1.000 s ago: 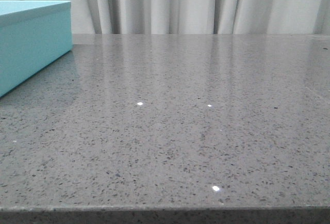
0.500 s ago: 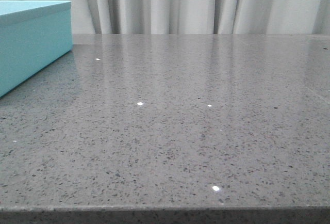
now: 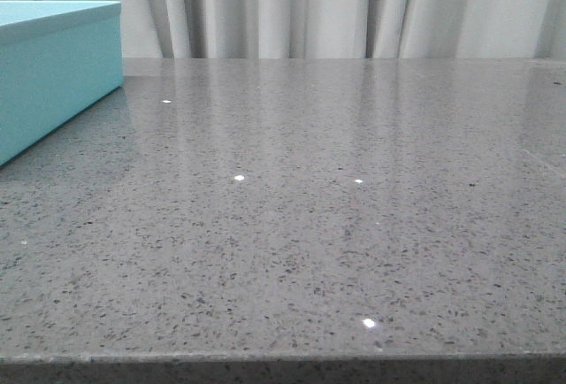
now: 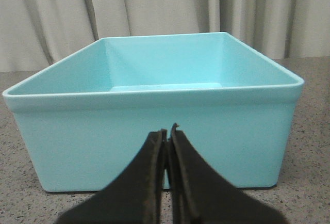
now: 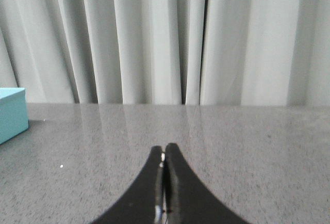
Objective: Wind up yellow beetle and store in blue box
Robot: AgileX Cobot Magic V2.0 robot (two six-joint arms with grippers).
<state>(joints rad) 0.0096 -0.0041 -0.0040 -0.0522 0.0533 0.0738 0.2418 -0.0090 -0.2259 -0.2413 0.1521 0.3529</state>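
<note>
Well, both the left hand (image 4: 167, 131) and right hand (image 5: 164, 152) sat pressed together and empty, the blue box (image 4: 154, 131) stood open, and no yellow beetle showed on the tabletop (image 3: 354, 225), so finding it looked like the next job.

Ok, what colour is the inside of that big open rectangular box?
Light turquoise-blue, same as its outside; the open rectangular box shows best in the left wrist view.

Soft, even light is falling from above; small white glints are sparkling on the polished grey speckled stone table (image 3: 336, 225), and pale streaks of the pleated white curtain (image 3: 354, 8) are reflecting in it; the light turquoise-blue plastic box (image 3: 53, 74) is casting a faint shadow beside itself; the black gripper fingers (image 4: 149, 188) are showing slightly soft up close.
</note>
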